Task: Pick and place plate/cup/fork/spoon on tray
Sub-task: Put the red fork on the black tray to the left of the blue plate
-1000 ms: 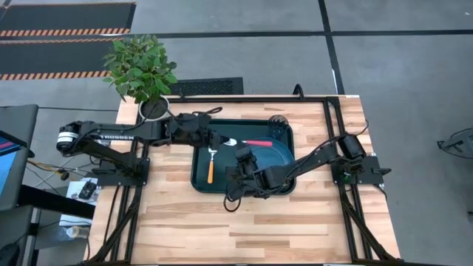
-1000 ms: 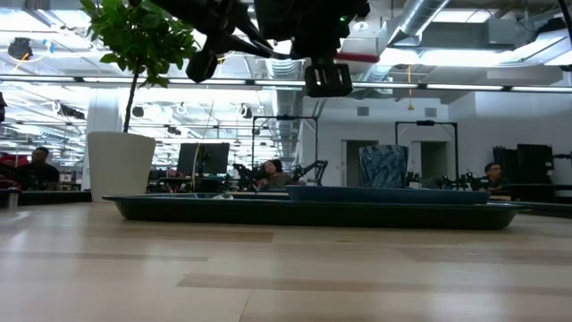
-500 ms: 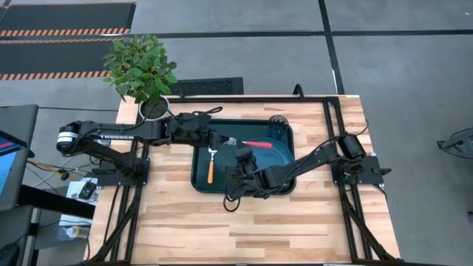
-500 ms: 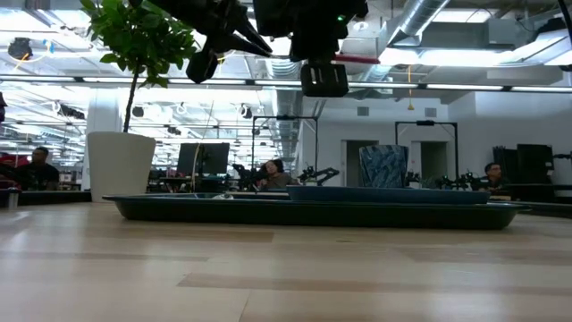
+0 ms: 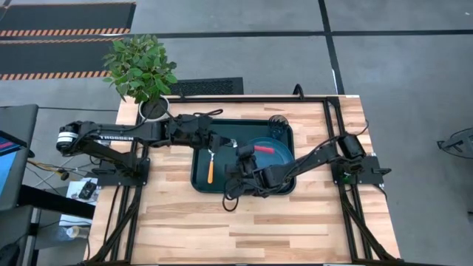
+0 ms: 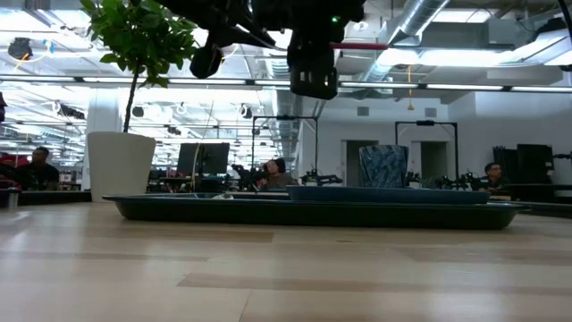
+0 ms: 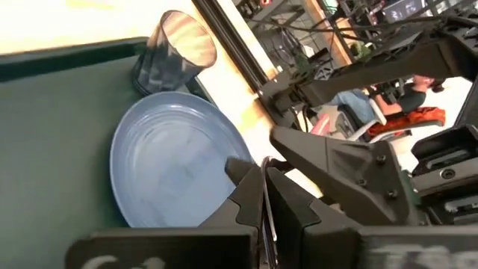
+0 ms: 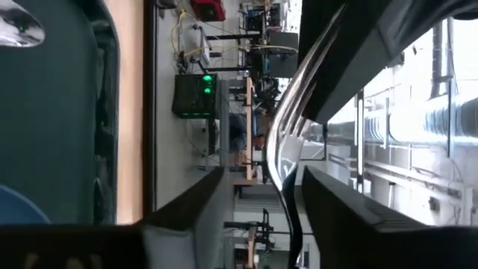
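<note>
Fork [image 5: 259,148] is held in the air over the tray [image 5: 201,177]. Right gripper [image 5: 246,151] is opening to release it: the right wrist view shows the tines [image 8: 295,112] running up between its two fingers, and the red handle sticks out over the blue plate [image 5: 279,155] in the high view.

Left gripper [image 5: 222,140] sits just beside it over the tray's far-left part. Its fingers look nearly together in the left wrist view, with a thin sliver between them; can't tell whether that's the fork or whether it's really gripping.

Already on the tray: plate at the right side, cup [image 7: 173,51] at the far right corner just beside the plate rim, spoon [image 5: 211,164] by the left edge with its orange handle toward the near side.

My read: fork is the last item and this looks like a handover or a placement.

How to do it well:
- Only one gripper should let go, and only once the other has a firm hold.
- Lower the fork flat onto bare tray between spoon and plate.
- Keep the handle off the plate rim so it doesn't tilt.
- Open low, then lift straight up.
</note>
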{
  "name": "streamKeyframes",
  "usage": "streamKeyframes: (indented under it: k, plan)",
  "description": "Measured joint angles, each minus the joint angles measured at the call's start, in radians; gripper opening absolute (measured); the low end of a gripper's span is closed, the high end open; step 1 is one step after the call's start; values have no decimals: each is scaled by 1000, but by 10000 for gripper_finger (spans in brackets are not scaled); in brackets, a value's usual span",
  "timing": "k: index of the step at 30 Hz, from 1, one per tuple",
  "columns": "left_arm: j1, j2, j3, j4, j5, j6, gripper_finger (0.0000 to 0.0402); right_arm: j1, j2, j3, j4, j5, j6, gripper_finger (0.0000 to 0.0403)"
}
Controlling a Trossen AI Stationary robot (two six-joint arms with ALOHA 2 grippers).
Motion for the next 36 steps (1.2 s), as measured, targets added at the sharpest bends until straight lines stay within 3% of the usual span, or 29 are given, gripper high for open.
streamKeyframes:
  k: [6,15,23,29,36]
  plan:
    - [29,0,0,-11,-20,83,1,16,0,0,0,-18,74,252]
    - [102,0,0,-76,-62,252,0,47,0,0,0,-18,181,255]
    - [155,0,0,-163,-62,442,0,86,0,0,-1,-51,427,255]
    - [158,0,0,-256,-61,515,0,127,0,0,-4,-300,743,255]
    - [142,0,0,-312,-8,570,0,123,0,0,-52,-866,1084,255]
